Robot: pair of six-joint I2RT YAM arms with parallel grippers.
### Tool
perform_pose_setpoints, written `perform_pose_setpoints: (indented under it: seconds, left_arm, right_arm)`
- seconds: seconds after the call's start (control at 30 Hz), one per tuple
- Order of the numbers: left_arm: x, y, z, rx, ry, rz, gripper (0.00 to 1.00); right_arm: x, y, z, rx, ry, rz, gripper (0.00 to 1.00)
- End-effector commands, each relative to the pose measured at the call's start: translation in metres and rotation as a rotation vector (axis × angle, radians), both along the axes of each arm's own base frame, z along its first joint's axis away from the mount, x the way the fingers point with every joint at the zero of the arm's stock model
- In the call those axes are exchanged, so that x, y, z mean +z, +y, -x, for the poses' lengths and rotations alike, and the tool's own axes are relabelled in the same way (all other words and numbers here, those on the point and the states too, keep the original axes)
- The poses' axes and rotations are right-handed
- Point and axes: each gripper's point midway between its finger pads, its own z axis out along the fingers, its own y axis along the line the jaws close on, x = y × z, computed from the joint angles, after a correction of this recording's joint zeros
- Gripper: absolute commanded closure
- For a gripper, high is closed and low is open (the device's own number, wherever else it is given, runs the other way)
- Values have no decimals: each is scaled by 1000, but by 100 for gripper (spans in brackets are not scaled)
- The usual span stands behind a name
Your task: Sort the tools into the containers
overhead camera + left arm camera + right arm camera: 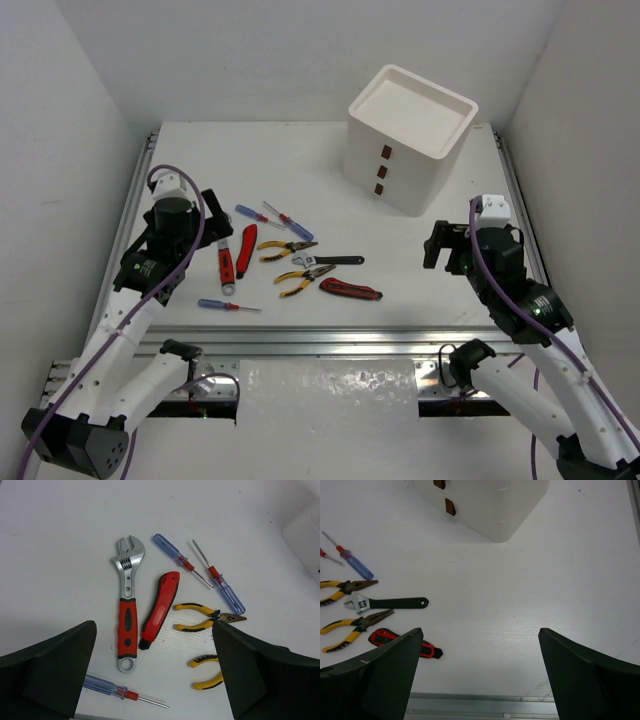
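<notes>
The left tool point(213, 212) and right tool point(446, 243) both hang wide and empty. Sorting looks unstarted: on the surface point(420, 290) lie three screwdrivers point(228, 305), two pliers point(285, 250), two utility knives point(246, 250), one red-handled wrench point(225, 265) and one black-handled wrench point(332, 261). Far right stands the drawer unit point(410, 140), with nothing in its tray top.

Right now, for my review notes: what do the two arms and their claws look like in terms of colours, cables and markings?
The left arm and right arm have white shell links, black joint housings and a white wrist cap. A purple cable runs along each. The left claw and right claw are matte black; their fingers look like broad dark wedges in the wrist views. No readable markings.
</notes>
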Motion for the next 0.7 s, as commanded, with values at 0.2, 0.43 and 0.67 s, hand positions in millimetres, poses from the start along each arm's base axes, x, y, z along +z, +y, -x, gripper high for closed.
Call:
perform_pose_setpoints:
  seconds: [0.2, 0.43, 0.67]
  left_arm:
    - [36, -11, -4, -19, -130, 105, 0]
    - [40, -141, -27, -487, -202, 670, 0]
    - [27, -270, -99, -721, -188, 749, 6]
  right_arm:
    - [14, 11, -3, 38, -76, -71, 1]
    - [7, 32, 4, 147, -72, -138, 1]
    - [5, 36, 6, 174, -46, -134, 1]
